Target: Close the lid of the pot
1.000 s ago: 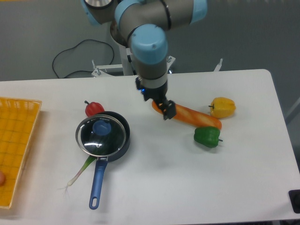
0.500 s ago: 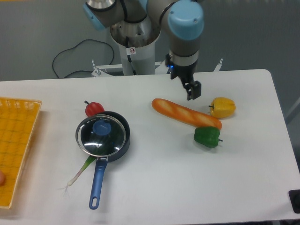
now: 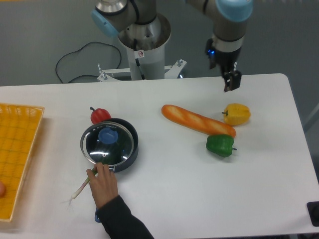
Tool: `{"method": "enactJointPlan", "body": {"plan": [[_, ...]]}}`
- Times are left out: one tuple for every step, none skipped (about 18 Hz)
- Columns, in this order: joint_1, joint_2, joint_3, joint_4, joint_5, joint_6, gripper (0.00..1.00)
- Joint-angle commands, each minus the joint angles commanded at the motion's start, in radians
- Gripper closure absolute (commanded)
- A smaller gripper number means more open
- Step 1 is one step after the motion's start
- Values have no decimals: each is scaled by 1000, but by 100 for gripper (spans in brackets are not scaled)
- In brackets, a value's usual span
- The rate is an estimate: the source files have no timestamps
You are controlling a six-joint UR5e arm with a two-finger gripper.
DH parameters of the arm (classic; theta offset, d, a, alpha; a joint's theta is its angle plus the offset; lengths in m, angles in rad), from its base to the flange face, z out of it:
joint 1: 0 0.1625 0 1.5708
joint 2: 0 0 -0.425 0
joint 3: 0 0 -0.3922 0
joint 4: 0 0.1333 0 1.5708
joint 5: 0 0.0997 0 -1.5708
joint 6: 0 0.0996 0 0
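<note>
Sitting on the pot (image 3: pixel 130 149) at lower left of centre: the pot lid (image 3: pixel 109 144), glass with a metal rim and a blue knob (image 3: pixel 108 135); looking seated, though slightly off-centre toward the left rim, so the closing is probably done or nearly so. Likely handling as stiff, smooth, breakable if dropped, and moderately light; best taken by the knob, since rim and glass would be slippery for two fingers. Pot handle mostly hidden under a human hand (image 3: pixel 103 183) reaching in from the bottom edge, fingertips just beside the near rim of the pot.

Moving outward and counting: one red bell pepper (image 3: pixel 100 115) touching the pot's far side; one spring onion (image 3: pixel 82 184) lying beside the hand; one baguette (image 3: pixel 197 121) right of centre; one green bell pepper (image 3: pixel 220 145) touching its lower end; one yellow bell pepper (image 3: pixel 237 114) just beyond; one orange basket (image 3: pixel 17 144) at the left edge, all on the white desk (image 3: pixel 174 189).

Hanging at upper right, well apart from the pot: the end effector (image 3: pixel 232 82), holding nothing, fingers fully open.
</note>
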Motion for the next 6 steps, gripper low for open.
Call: {"method": "enactJointPlan", "body": {"plan": [[0,0,8,-8,-2,0,0],[2,-2,12,-8,-2,-2,0],[3,-2,14,-8,-2,-2,0],[6,-2,15,-8,-3,-2,0],[8,-2,15,-9,-3,-2,0],[9,0,15,-9,-3,-2,0]]}}
